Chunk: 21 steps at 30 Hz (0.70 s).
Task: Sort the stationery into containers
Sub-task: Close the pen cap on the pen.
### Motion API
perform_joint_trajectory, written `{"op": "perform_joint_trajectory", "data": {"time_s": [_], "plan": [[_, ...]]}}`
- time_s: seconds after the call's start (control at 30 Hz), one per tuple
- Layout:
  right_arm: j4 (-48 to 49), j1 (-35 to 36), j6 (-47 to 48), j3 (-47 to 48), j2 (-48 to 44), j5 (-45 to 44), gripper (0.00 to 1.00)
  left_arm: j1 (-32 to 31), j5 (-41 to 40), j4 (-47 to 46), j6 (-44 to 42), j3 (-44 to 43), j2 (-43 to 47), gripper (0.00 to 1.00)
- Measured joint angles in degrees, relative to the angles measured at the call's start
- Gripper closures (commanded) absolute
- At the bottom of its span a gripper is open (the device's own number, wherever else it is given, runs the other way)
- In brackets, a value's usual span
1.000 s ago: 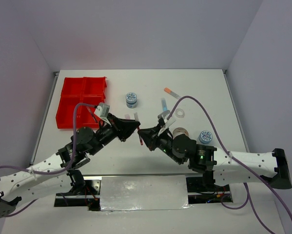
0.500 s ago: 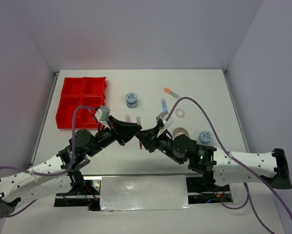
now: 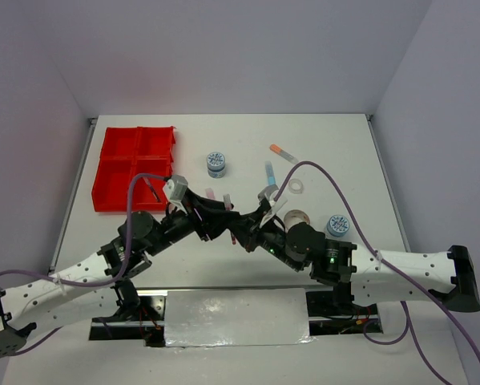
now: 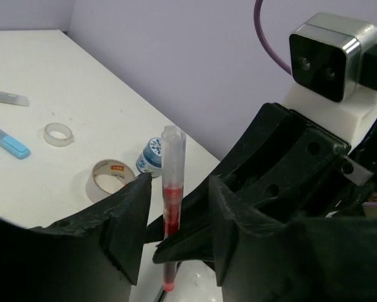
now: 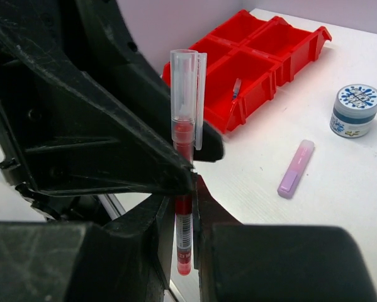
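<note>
- Top view: your left gripper (image 3: 220, 215) and right gripper (image 3: 244, 228) meet nose to nose. The red pen (image 3: 233, 233) shows only as a sliver between them, I think. The red tray (image 3: 119, 144) lies well behind the left gripper, on that arm's side.
- Left wrist: the red pen (image 4: 171, 195) stands upright between the left fingers (image 4: 128, 220) with a gap on each side, so those jaws are parted and not gripping.
- Right wrist: the right jaws pinch the pen's lower barrel, cap end up. Beyond the cap, one tray compartment holds a thin pen-like item (image 5: 236, 88); you see nothing else in the tray from here.
</note>
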<state>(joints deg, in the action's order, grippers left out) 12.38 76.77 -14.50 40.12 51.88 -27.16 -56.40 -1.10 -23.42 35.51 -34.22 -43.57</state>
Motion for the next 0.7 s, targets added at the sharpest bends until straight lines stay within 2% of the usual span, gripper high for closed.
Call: {"op": "perform_joint_trajectory", "data": {"time_s": [0.07,0.1,0.33,0.43,0.53,0.7], "plan": [[-0.48,0.02,0.5,-0.09,0.0,0.0,1.0,0.13,0.39,-0.74,-0.24,-0.13,-1.01,0.33],[-1.03,0.04,0.74,-0.09,0.0,0.0,1.0,0.15,0.48,-1.01,-0.26,-0.28,-1.31,0.25],[-1.29,0.07,1.27,-0.09,0.02,-0.37,1.0,0.04,0.63,1.03,-1.09,-2.43,-1.46,0.14],[-1.27,0.07,1.31,-0.09,0.02,-0.66,1.0,-0.04,0.35,3.69,-1.75,-4.57,-1.49,0.14],[-1.27,0.07,1.31,-0.09,0.02,-0.68,1.0,-0.13,-0.76,5.6,-2.64,-6.95,-1.57,0.18],[-1.27,0.07,1.33,-0.07,0.02,-0.68,1.0,-0.17,-3.13,7.13,-3.67,-8.17,-1.68,0.37]]}}
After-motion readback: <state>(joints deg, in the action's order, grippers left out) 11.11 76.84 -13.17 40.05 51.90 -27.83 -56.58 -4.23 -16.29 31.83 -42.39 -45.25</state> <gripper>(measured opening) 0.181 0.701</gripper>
